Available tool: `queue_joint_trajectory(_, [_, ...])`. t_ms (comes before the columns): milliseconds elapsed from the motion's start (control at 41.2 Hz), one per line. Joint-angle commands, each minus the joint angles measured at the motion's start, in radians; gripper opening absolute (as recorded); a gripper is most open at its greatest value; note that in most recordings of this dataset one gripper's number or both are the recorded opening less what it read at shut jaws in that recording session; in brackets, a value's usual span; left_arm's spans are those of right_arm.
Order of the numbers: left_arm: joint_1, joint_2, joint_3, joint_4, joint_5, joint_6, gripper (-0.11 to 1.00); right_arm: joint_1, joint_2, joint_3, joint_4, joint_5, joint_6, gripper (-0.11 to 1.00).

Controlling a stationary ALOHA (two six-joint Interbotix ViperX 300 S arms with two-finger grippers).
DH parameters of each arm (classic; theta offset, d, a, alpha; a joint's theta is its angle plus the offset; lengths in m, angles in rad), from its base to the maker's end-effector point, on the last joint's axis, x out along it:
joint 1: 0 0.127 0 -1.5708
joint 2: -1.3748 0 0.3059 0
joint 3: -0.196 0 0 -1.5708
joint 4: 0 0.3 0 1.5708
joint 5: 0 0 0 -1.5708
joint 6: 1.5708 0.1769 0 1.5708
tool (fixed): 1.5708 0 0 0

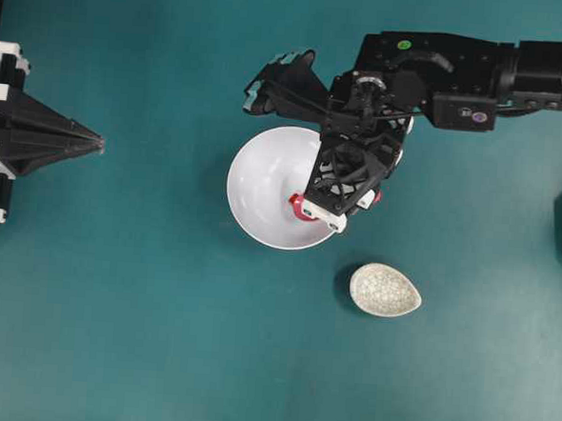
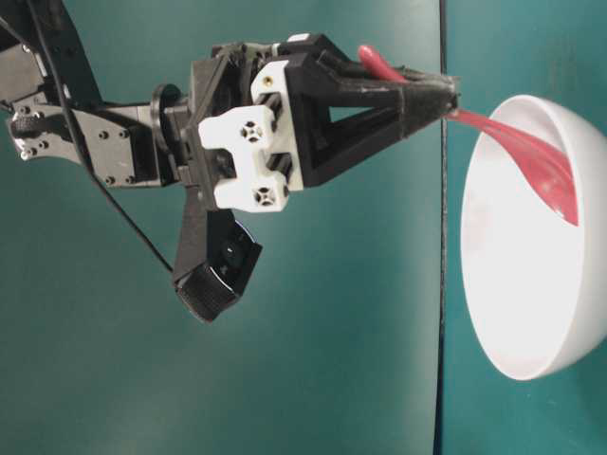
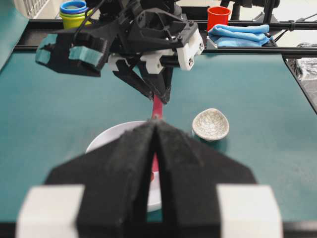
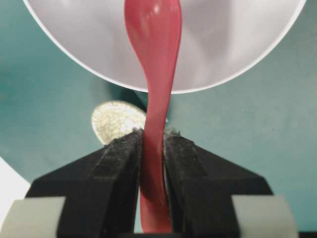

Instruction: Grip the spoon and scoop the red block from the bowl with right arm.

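One gripper, the right gripper point(image 4: 153, 144), is clamped on the spoon point(image 4: 152, 64) handle; the scoop extends straight ahead into the white bowl point(image 1: 259, 185). Red block not discernible. Left gripper point(image 3: 156, 148) rests closed, far left.

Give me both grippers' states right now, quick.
Left gripper: shut, holding nothing, parked away from the bowl.
Right gripper: shut on the spoon handle, scoop inside the bowl.

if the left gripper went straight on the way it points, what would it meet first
Possibly the right arm's wrist; the left gripper's height against the bowl and the spoon held by the right gripper is unclear.
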Motion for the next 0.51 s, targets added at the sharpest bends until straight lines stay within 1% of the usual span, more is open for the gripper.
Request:
queue_joint_trajectory(0, [0.000,0.006,-0.018,0.002,-0.006,0.000,0.00,0.000,-0.014,-0.038,-0.002,0.025,0.002,0.20])
queue_joint_trajectory(194, [0.000,0.006,-0.020,0.002,-0.006,0.000,0.00,0.000,-0.008,-0.051,-0.002,0.095,0.006,0.20])
queue_joint_trajectory(486, [0.002,0.008,-0.018,0.003,-0.006,0.002,0.00,-0.011,-0.002,-0.051,-0.002,0.074,0.006,0.20])
